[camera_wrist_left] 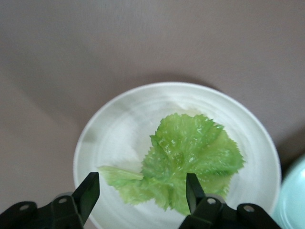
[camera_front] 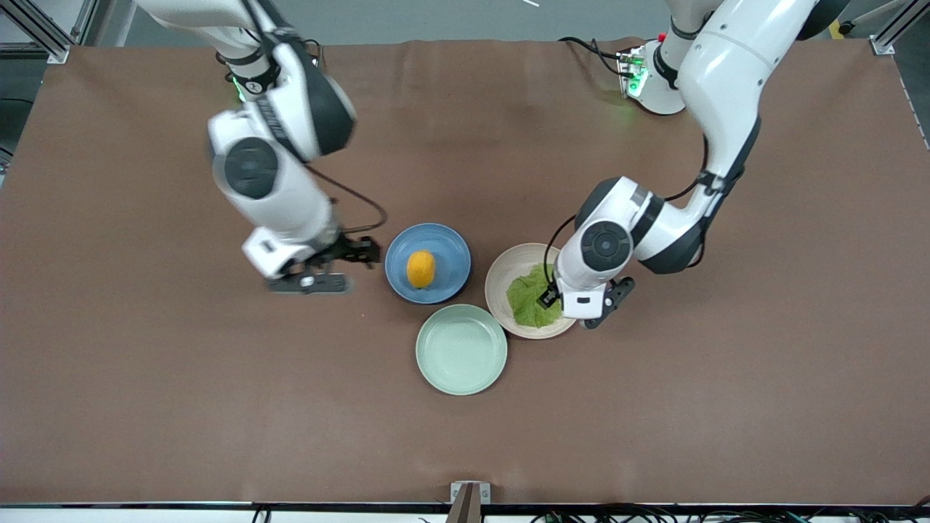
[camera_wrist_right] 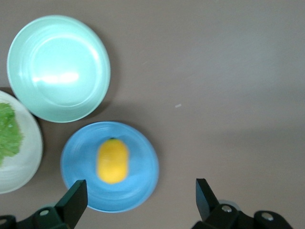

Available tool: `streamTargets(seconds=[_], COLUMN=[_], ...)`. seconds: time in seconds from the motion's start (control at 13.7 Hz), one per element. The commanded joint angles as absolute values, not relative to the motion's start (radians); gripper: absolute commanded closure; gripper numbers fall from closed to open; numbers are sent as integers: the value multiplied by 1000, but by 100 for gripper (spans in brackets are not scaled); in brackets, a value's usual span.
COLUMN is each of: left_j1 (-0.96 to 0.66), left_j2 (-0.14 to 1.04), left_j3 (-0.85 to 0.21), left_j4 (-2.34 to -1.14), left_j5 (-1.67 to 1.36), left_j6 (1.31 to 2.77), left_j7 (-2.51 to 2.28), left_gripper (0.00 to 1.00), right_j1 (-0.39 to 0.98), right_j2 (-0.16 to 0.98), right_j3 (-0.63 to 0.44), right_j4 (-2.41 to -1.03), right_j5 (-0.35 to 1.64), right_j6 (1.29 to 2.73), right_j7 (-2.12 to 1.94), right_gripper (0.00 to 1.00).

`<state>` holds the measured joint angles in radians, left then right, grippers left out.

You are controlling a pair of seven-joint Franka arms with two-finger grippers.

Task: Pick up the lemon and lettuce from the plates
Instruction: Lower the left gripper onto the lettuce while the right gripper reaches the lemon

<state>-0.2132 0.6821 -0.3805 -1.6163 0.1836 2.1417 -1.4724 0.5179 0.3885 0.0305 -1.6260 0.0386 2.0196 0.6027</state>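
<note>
Brown table: lettuce lies under wide-open left gripper; right gripper gapes beside lemon.

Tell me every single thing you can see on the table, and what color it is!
lemon: one, yellow-orange, lying on the blue plate.
lettuce: one leaf, green, lying on the beige plate.
blue plate: one, blue, toward the right arm's end.
beige plate: one, pale beige, beside the blue plate, toward the left arm's end.
mint-green plate: one, mint green, nothing in it, nearer the front camera than both other plates.
table: one, brown.
left gripper: one, black jaws open, over the lettuce.
right gripper: one, black jaws open, over bare table beside the blue plate.
</note>
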Motion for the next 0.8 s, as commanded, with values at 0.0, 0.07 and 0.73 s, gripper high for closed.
streamTargets(seconds=[0.0, 0.07, 0.73], left_j1=[-224, -224, -227], left_j2=[707, 716, 753], left_j3=[-376, -376, -370], left_j4=[-1586, -1586, -1592], left_j5=[209, 209, 212], left_j6=[2154, 2154, 2227], left_j7=[-1606, -1632, -1694], left_gripper=[25, 30, 86], right_j1=[581, 594, 627], right_j2=[468, 495, 635], right_j3=[18, 18, 21], right_j4=[-1632, -1632, -1686], right_j5=[44, 44, 57], right_j6=[2095, 2121, 2285], right_j7=[707, 707, 706], right_gripper=[0, 0, 0])
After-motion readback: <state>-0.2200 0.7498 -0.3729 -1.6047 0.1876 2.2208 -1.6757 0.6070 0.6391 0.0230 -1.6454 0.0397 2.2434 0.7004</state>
